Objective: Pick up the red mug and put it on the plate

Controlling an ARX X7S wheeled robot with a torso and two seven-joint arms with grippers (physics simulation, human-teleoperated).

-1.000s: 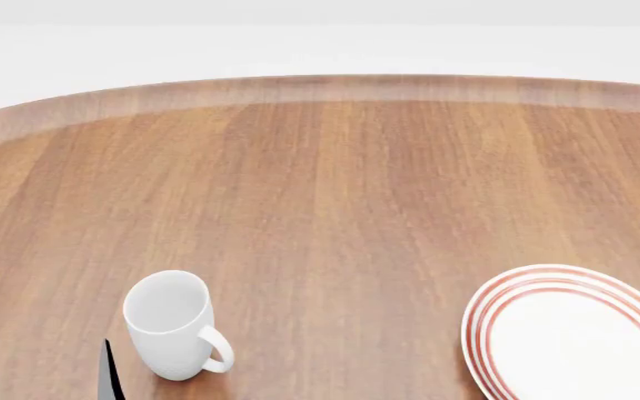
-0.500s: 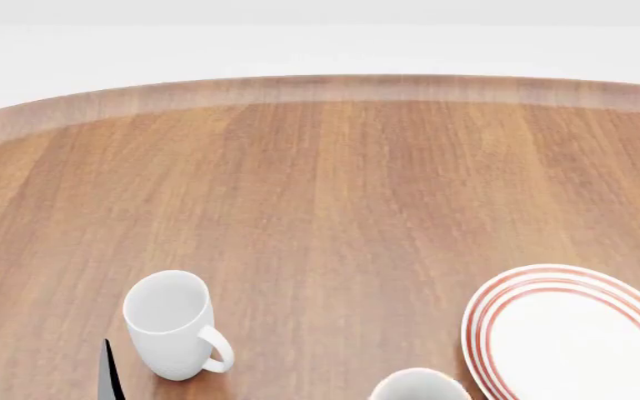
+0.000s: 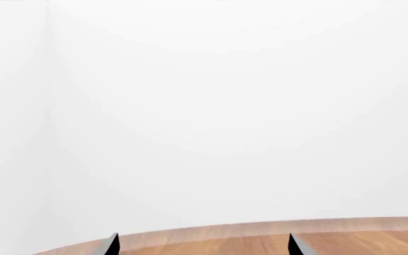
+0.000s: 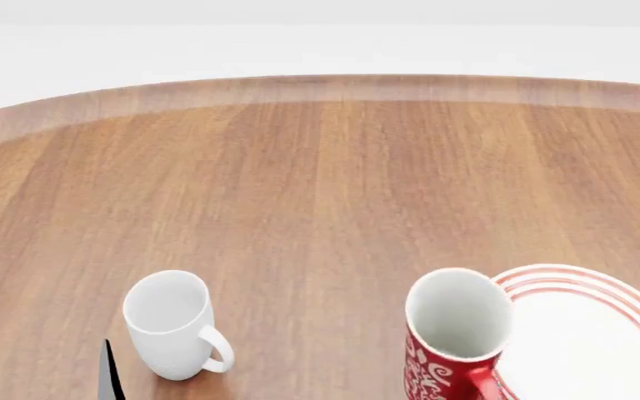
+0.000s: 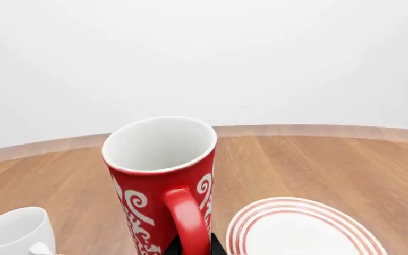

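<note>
Red mug hung upright beside the plate, overlapping its left rim (head view). Right gripper clamped low near the handle; ceramic looked rigid, glossy, breakable. Left gripper stood spread, empty.

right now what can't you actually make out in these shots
- Red mug base: cut off by the bottom edge in head and right wrist views, so whether it is lifted or resting is unclear.
- Right gripper: only a dark sliver behind the mug's handle; its jaw state is hidden.
- Plate: right and near parts cut off in the head view.
- Left gripper: only fingertips show.
- White mug: mostly cropped in the right wrist view.
</note>
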